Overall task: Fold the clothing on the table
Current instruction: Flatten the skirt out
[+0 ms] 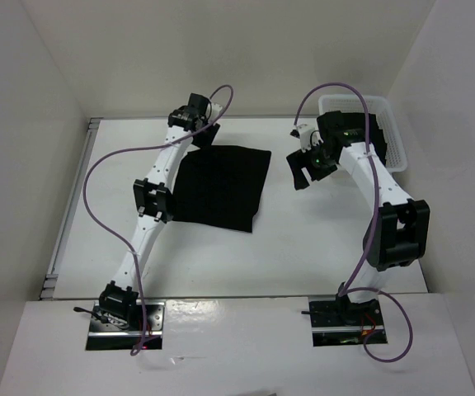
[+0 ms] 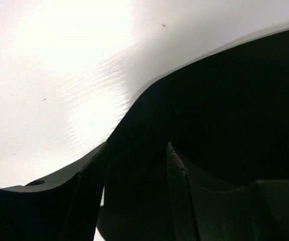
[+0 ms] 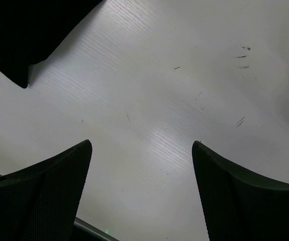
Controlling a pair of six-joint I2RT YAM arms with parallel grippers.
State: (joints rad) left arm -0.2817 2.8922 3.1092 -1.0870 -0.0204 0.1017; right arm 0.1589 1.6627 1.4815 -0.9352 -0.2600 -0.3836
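We see the clothing (image 1: 221, 188) lying flat on the counter (image 1: 303, 247), well to the left of the white basket (image 1: 392, 136). The left jaws sit at its far corner on the side away from the basket, partly apart with black fabric between the fingers (image 2: 220, 211); we cannot tell whether they pinch it. The right jaws hang wide open and empty over bare counter, between the basket and the clothing.

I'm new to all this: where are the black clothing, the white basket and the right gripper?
clothing (image 1: 221, 188): top view, middle of the black fabric.
basket (image 1: 395, 137): top view, its lattice side wall.
right gripper (image 3: 140, 144): right wrist view, midway between its fingertips.
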